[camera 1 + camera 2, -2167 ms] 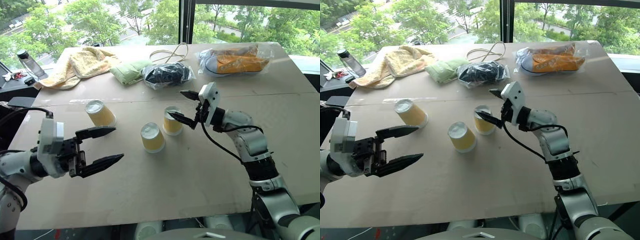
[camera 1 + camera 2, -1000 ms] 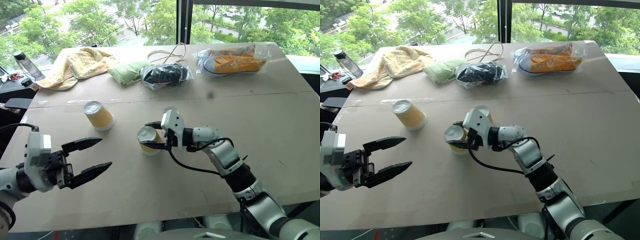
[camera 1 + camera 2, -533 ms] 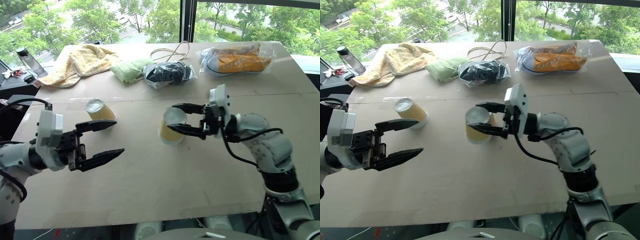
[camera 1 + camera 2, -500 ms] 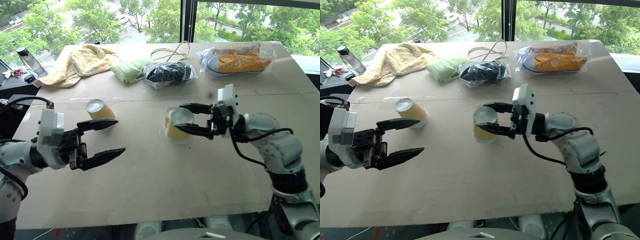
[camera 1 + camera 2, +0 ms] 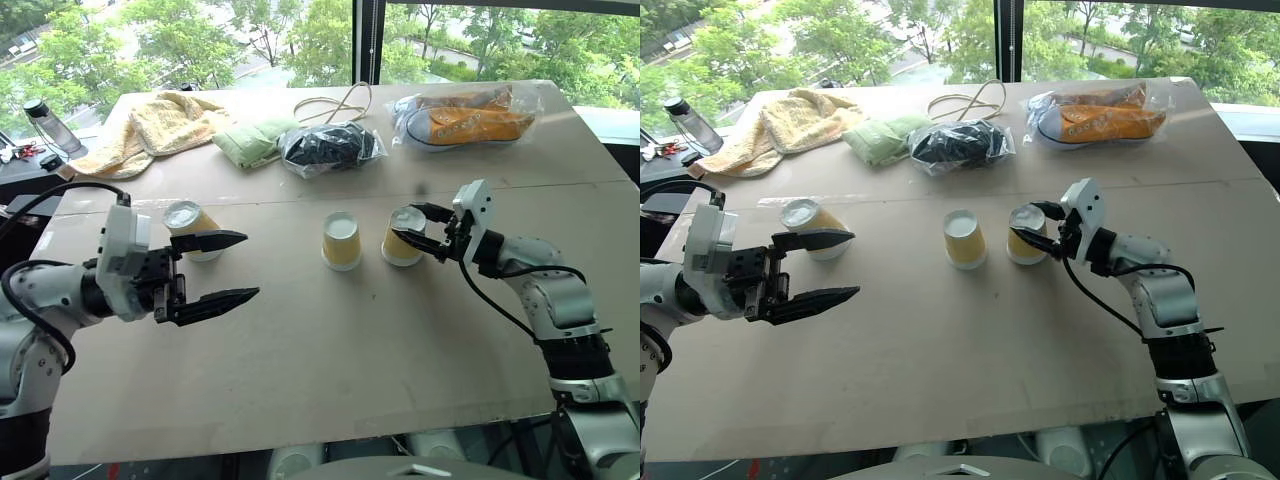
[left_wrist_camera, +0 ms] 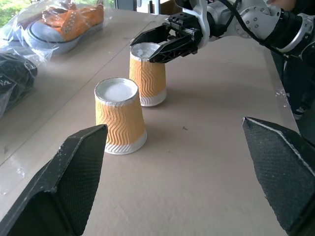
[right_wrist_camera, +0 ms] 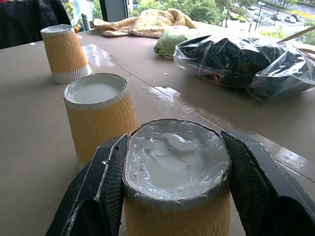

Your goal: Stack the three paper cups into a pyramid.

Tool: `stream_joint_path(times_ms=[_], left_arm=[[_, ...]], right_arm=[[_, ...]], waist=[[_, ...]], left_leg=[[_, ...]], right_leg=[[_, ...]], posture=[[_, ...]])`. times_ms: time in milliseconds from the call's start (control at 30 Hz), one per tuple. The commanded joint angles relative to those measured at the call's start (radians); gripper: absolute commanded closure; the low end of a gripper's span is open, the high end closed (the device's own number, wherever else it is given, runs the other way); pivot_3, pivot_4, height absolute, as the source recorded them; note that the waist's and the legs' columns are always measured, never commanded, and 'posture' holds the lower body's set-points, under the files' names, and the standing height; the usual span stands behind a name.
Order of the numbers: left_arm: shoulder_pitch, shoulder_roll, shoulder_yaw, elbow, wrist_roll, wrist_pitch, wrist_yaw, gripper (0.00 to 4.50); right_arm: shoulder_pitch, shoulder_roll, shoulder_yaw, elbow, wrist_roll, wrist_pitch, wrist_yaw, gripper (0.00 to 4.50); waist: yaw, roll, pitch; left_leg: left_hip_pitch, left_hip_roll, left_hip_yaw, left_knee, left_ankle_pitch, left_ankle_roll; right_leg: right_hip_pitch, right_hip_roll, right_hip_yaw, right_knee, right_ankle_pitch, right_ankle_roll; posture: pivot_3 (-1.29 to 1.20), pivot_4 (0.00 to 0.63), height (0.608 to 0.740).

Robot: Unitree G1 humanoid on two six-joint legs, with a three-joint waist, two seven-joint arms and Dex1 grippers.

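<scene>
Three yellow ribbed paper cups stand upside down on the table (image 5: 330,350), white bases up. My right gripper (image 5: 424,229) is shut on the right cup (image 5: 401,238), its fingers (image 7: 101,189) on either side just under the cup's base (image 7: 176,162). That cup appears to rest on the table, a small gap from the middle cup (image 5: 341,240). The left cup (image 5: 186,222) stands apart, just behind the upper finger of my left gripper (image 5: 238,266), which is open and empty. In the left wrist view its fingers (image 6: 74,177) frame the middle cup (image 6: 120,115) and the held cup (image 6: 147,73).
Along the far side lie a yellow towel (image 5: 165,122), a green cloth (image 5: 255,140), a black bundle in plastic (image 5: 330,148), a cable (image 5: 345,103) and bagged orange shoes (image 5: 470,115). A bottle (image 5: 53,125) stands off the far left corner.
My right gripper carried its cup to the right, past the middle cup, and now holds it down beside that cup. The left gripper edged forward toward the left cup, still open.
</scene>
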Motion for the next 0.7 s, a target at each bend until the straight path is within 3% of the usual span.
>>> stream_joint_path(times_ms=[33, 600, 633, 700], left_arm=[[-0.012, 0.015, 0.017, -0.001, 0.005, -0.020, -0.015, 0.00], [-0.017, 0.006, 0.017, 0.001, 0.009, -0.027, -0.022, 0.00], [-0.016, 0.005, 0.017, 0.001, 0.010, -0.028, -0.021, 0.00], [-0.013, 0.003, 0.016, 0.001, 0.011, -0.030, -0.019, 0.00]], right_arm=[[-0.030, 0.022, 0.004, 0.003, -0.016, -0.068, -0.006, 2.32], [-0.016, 0.028, 0.065, -0.055, -0.013, 0.003, 0.036, 2.32], [-0.016, 0.030, 0.061, -0.055, -0.008, 0.012, 0.031, 1.31], [-0.018, 0.032, 0.057, -0.057, 0.000, 0.024, 0.030, 0.55]], waist=[[0.001, 0.000, 0.000], [0.002, 0.000, 0.000], [0.002, 0.000, 0.000], [0.002, 0.000, 0.000]], left_leg=[[0.000, 0.000, 0.000, 0.000, 0.000, 0.000], [0.000, 0.000, 0.000, 0.000, 0.000, 0.000], [0.000, 0.000, 0.000, 0.000, 0.000, 0.000], [0.000, 0.000, 0.000, 0.000, 0.000, 0.000]], right_leg=[[0.000, 0.000, 0.000, 0.000, 0.000, 0.000], [0.000, 0.000, 0.000, 0.001, 0.000, 0.000], [0.000, 0.000, 0.000, 0.001, 0.000, 0.000], [0.000, 0.000, 0.000, 0.001, 0.000, 0.000]], posture=[[0.00, 0.150, 0.740], [0.00, 0.150, 0.740], [0.00, 0.150, 0.740], [0.00, 0.150, 0.740]])
